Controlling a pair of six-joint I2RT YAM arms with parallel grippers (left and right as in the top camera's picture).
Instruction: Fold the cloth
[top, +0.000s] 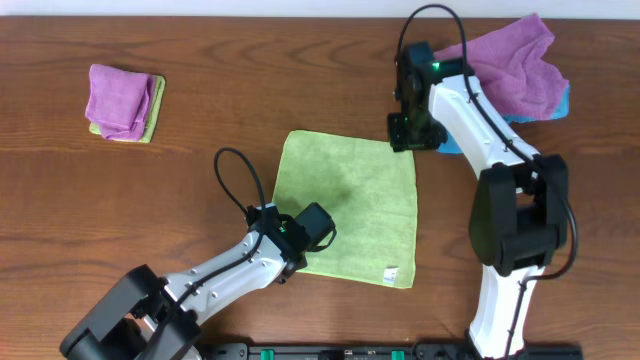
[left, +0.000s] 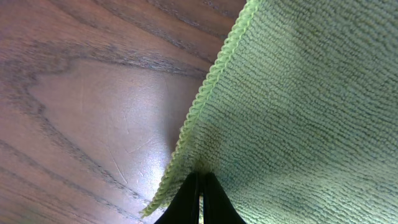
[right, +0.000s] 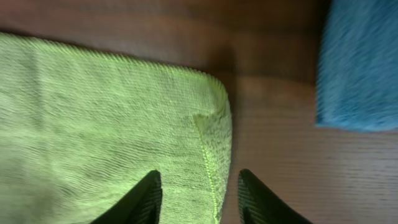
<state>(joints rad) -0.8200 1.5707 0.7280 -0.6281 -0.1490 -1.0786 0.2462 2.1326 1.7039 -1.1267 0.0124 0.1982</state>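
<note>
Holding the left hand clenched on the near-left hem of a light yellow-green square microfibre cloth, spread flat at the middle of the dark wooden tabletop with its small white tag at the near-right corner. Poising the right hand released over the far-right corner, with dark fingers apart to either side of the hem and gripping nothing. Working from diagonally opposite corners, with each arm nearest its own and the cloth stretching away from the left hand toward the far right; by that layout, probably needing a second pinch at the far corner before lifting any edge across the middle. Showing in the right wrist view a small flap turned over at that corner and a bright blue cloth just beyond, mostly buried overhead under a crumpled purple cloth. Showing only overhead a folded purple-and-green stack well apart at the far left.
</note>
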